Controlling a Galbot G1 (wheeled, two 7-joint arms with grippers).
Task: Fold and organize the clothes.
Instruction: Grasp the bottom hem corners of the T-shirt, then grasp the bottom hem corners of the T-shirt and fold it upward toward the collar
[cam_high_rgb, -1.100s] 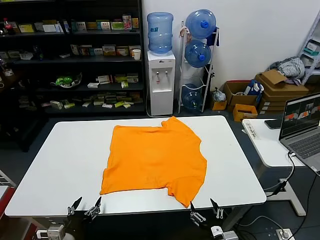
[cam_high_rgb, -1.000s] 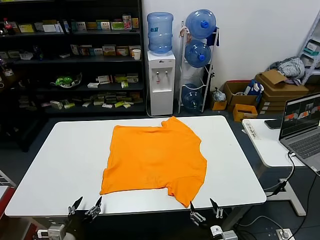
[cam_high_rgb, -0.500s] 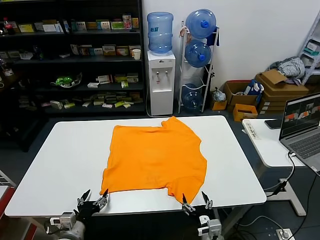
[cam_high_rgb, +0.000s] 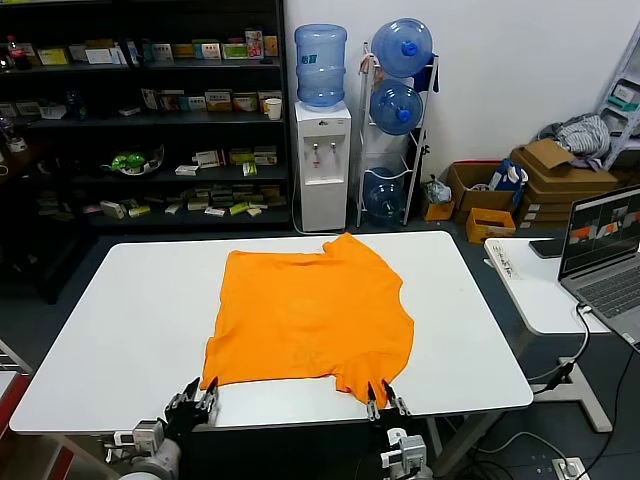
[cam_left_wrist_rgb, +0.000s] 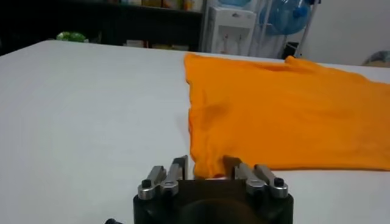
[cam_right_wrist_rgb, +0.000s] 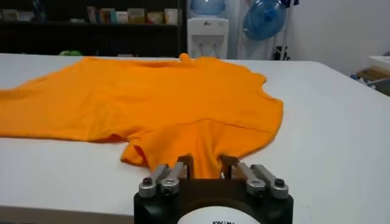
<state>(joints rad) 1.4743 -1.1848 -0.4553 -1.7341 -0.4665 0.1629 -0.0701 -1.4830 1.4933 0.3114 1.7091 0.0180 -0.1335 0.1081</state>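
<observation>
The orange T-shirt (cam_high_rgb: 310, 315) lies spread flat on the white table (cam_high_rgb: 130, 320), and no lettering shows. My left gripper (cam_high_rgb: 197, 398) is at the table's front edge, open, with the shirt's near left hem corner (cam_left_wrist_rgb: 207, 164) between its fingers (cam_left_wrist_rgb: 178, 168). My right gripper (cam_high_rgb: 382, 400) is at the front edge too, open, with the near right sleeve's edge (cam_right_wrist_rgb: 204, 143) between its fingers (cam_right_wrist_rgb: 183, 165). The shirt shows in the left wrist view (cam_left_wrist_rgb: 286, 109) and the right wrist view (cam_right_wrist_rgb: 164, 97).
A side table with an open laptop (cam_high_rgb: 600, 250) stands to the right. Behind the table are dark shelves (cam_high_rgb: 140, 120), a water dispenser (cam_high_rgb: 322, 150) and a bottle rack. Cardboard boxes with a grey cloth bundle (cam_high_rgb: 582, 132) are at the far right.
Both grippers have come forward and down to the shirt's near edge. The right one has also shifted left to the sleeve. The shirt has not moved.
</observation>
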